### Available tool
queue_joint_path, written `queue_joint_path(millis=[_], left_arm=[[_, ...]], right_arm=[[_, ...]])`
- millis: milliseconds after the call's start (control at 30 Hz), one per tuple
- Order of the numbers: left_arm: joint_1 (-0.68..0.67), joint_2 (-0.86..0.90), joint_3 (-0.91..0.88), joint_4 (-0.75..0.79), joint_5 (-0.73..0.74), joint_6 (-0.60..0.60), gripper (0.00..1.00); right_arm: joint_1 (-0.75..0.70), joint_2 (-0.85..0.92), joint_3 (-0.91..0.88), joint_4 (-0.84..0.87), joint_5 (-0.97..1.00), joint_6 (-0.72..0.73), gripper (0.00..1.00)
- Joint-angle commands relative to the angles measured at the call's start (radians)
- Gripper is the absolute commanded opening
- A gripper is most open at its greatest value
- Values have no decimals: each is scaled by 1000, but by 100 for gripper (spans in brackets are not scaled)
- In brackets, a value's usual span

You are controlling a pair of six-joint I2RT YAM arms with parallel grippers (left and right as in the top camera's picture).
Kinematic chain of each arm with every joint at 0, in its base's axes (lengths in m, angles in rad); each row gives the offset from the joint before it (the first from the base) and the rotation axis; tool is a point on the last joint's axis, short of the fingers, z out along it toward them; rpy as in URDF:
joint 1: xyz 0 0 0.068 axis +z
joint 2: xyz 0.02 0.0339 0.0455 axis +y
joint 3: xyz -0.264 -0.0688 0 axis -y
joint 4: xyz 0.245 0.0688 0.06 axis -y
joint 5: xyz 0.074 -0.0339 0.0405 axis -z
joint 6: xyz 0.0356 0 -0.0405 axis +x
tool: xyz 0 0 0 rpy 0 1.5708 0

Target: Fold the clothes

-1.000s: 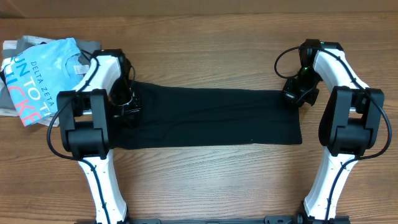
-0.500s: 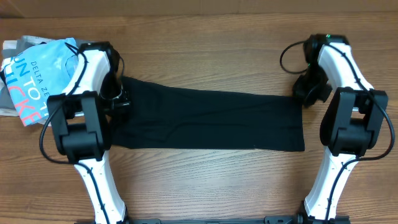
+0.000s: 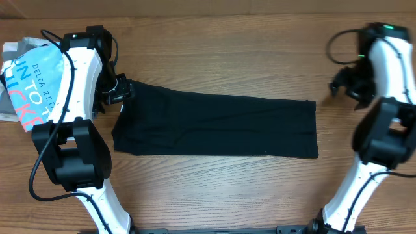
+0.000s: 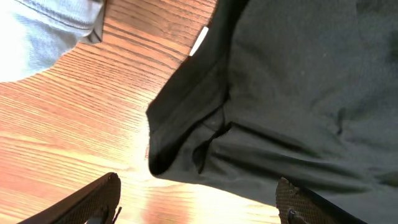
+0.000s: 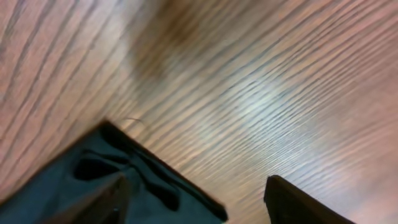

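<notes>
Wood-grain tabletop (image 3: 214, 188) fills every view. The black T-shirt (image 3: 214, 127) lies on it as 1 long flat band across the middle of the overhead frame, its long axis running left to right.

My left gripper (image 4: 198, 183) hangs at the band's upper-left corner with its jaws spread and nothing pinched. The rumpled hem lies just ahead of them, and the white neck tag (image 4: 199, 40) is further up the frame.

My right gripper (image 5: 196, 183) also has its jaws spread and empty. It sits beyond the upper-right corner over bare wood, and only that corner shows at the lower left of its wrist view. Of the 2 arms, the left is nearer the cloth.

I judge the next fold should cross the long axis, end to end.

No bin or basket shows. A light-blue T-shirt (image 3: 36, 78) lies on a grey shirt (image 3: 26, 45) at the upper left.
</notes>
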Motion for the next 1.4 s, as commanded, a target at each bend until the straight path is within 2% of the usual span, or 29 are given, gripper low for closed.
queue_joint_path(millis=[0,167,333,400,433,467,533,700,800,867,967,1000,1033,1067,1133,1367], left_arm=[[7,-53,14,21,74,-2,80],[-3,-169,14,60,91,13,80],[-11,-306,14,79,89,23,86],[-10,-346,14,90,87,23,89],[-9,-362,14,100,85,23,98],[-8,-373,14,109,85,31,100],[-8,-381,14,117,85,39,100],[-8,-377,14,91,85,40,100],[-8,-379,14,85,86,41,100],[-8,-379,14,91,90,41,100],[-8,-379,14,87,90,66,100],[-8,-379,14,82,90,77,100],[-8,-379,14,78,89,84,100],[-8,-379,14,74,89,87,100],[-8,-379,14,70,89,90,100],[-8,-379,14,72,106,94,100]], right_arm=[[-131,-65,6,-11,-420,-272,68],[-184,-66,-55,-43,-582,-410,63],[-191,-112,-127,-45,-646,-480,61],[-191,-141,-143,-36,-649,-479,62],[-191,-159,-145,-35,-649,-479,62],[-191,-180,-145,-33,-649,-478,62],[-191,-227,-145,-29,-620,-446,63],[-166,-377,-145,-23,-400,-296,66],[-118,-468,-184,-24,-366,-271,67],[-76,-528,-253,23,-365,-240,68],[-9,-617,-420,159,-279,-114,71],[13,-641,-488,211,-214,-67,74],[30,-657,-555,262,-161,-53,84],[40,-661,-618,311,-129,-52,90],[40,-655,-710,389,-126,-51,99],[-23,-610,-897,642,-180,-107,100]])
